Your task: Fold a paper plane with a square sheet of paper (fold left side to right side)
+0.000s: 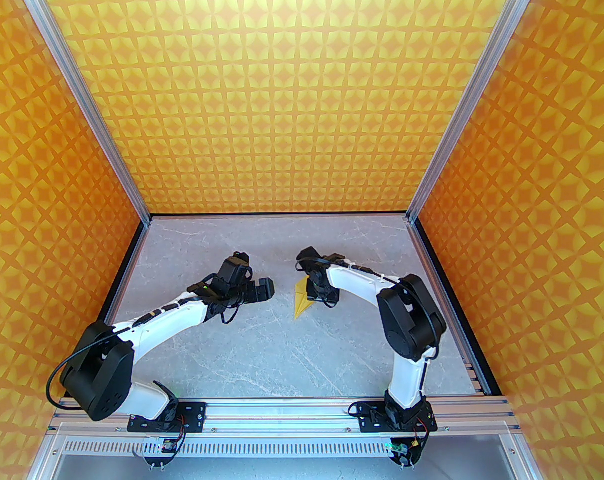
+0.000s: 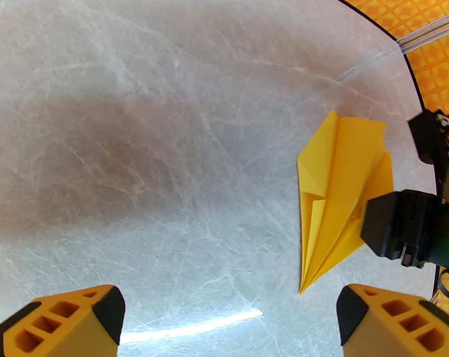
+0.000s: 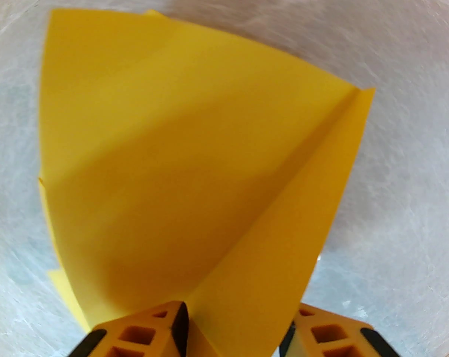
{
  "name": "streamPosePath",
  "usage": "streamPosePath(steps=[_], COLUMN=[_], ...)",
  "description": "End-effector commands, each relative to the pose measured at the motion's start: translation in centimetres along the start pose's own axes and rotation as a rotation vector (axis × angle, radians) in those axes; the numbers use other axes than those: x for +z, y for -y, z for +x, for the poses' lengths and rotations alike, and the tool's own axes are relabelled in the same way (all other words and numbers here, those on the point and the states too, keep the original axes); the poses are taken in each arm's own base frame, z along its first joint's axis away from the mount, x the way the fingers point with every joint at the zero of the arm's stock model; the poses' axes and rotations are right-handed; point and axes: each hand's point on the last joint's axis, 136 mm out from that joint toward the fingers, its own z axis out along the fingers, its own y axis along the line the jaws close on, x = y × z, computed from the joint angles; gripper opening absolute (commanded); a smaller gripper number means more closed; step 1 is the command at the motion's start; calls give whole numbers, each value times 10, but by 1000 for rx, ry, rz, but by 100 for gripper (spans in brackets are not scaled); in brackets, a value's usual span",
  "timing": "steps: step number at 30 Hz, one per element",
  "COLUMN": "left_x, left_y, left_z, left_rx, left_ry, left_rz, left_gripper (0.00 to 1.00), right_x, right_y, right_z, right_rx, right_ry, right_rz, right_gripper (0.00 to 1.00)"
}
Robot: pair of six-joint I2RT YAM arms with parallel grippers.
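Note:
The paper plane (image 1: 302, 302) lies on the grey marble table, a plain yellow dart with its sharp point toward the near side. In the left wrist view the paper plane (image 2: 336, 199) shows its layered folds, and its right wing is lifted. My right gripper (image 1: 323, 295) is down over the plane's right half. In the right wrist view its fingertips (image 3: 180, 325) stand apart on either side of a raised flap of the paper plane (image 3: 172, 154). My left gripper (image 1: 260, 290) hovers to the plane's left, wide open and empty (image 2: 228, 318).
Orange star-patterned walls (image 1: 302, 93) enclose the table on three sides, with aluminium posts at the back corners. The marble tabletop (image 1: 262, 358) stretches between the two arms and toward their bases.

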Motion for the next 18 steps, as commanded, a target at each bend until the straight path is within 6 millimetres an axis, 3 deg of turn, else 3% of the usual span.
streamPosePath(steps=[1,8,9,18], left_x=[6,20,23,59], left_y=[11,39,51,89], left_z=[2,7,17,36], left_rx=[-1,75,109,245], left_ry=[-10,-45,-71,-161], left_rz=[26,114,133,218], left_gripper=[99,92,88,62], right_x=[-4,-2,-1,4], right_y=[5,5,5,0], right_z=[1,10,10,8], right_rx=[52,104,114,149], right_ry=[15,26,27,67], right_rz=[-41,-156,-172,-309], right_gripper=[44,44,44,34])
